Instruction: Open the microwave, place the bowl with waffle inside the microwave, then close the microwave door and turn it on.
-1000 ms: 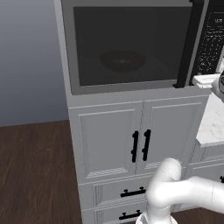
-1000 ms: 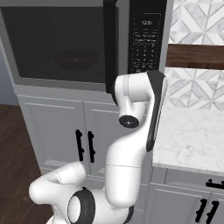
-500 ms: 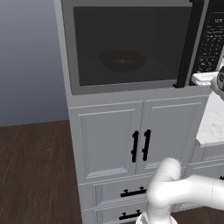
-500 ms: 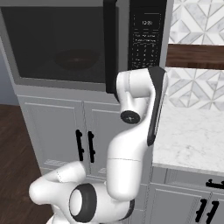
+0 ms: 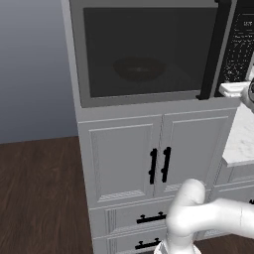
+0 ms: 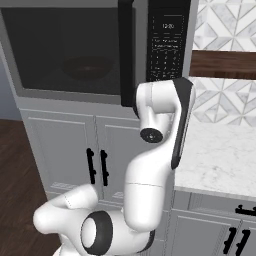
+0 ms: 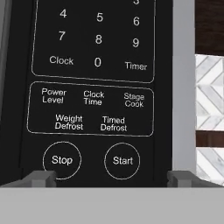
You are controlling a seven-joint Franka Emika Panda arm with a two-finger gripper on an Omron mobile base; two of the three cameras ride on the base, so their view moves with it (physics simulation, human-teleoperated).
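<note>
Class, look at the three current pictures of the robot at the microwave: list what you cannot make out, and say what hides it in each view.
- The waffle: behind the tinted microwave door, the bowl is a dim shape in both base views; its contents are unreadable.
- The control panel: markings too small in both base views.
- Top keypad row: cut off by the hand view's upper edge.
- The claw: just its tips show in the hand view, near Stop and Start; contact cannot be told.
</note>
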